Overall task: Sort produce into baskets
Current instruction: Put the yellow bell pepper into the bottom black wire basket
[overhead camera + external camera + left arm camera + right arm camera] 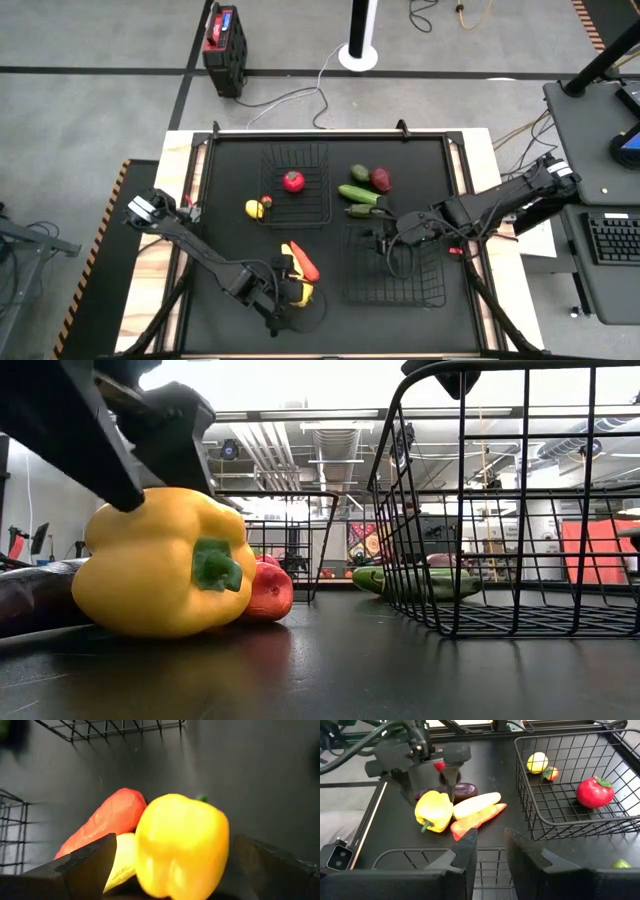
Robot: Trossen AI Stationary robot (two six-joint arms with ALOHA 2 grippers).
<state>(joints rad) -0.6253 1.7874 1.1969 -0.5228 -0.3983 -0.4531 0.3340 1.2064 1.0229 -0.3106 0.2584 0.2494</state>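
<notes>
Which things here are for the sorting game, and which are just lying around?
For the job: yellow pepper, red tomato, green cucumber, far basket, near basket, left gripper open around the pepper.

Lying about: keyboard, red-topped box, white cable.
</notes>
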